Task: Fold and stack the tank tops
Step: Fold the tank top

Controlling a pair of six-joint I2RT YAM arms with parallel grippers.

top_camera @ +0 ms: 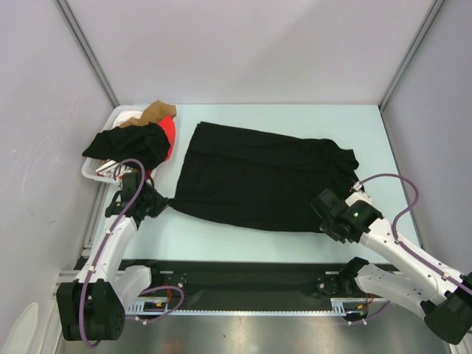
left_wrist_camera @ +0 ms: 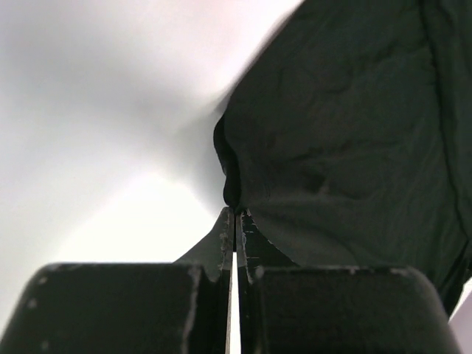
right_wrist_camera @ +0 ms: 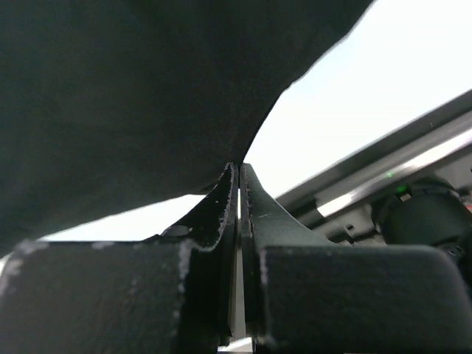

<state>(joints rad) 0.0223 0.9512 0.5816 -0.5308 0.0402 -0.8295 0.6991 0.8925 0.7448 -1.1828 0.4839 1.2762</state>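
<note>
A large black tank top (top_camera: 265,177) lies spread across the middle of the table. My left gripper (top_camera: 164,203) is shut on its near left corner, which is drawn out into a point. In the left wrist view the fingertips (left_wrist_camera: 236,212) are pressed together with a fold of the black cloth (left_wrist_camera: 339,133) between them. My right gripper (top_camera: 318,209) is shut on the near right edge. In the right wrist view the black cloth (right_wrist_camera: 133,96) hangs from the closed tips (right_wrist_camera: 238,169). A red tank top (top_camera: 170,136) shows partly in the basket at the back left.
A white plastic basket (top_camera: 118,115) stands at the back left corner, holding another black garment (top_camera: 129,144) and a brown cloth (top_camera: 155,112) beside the red one. White walls enclose the table. A black rail (top_camera: 243,284) runs along the near edge between the arm bases.
</note>
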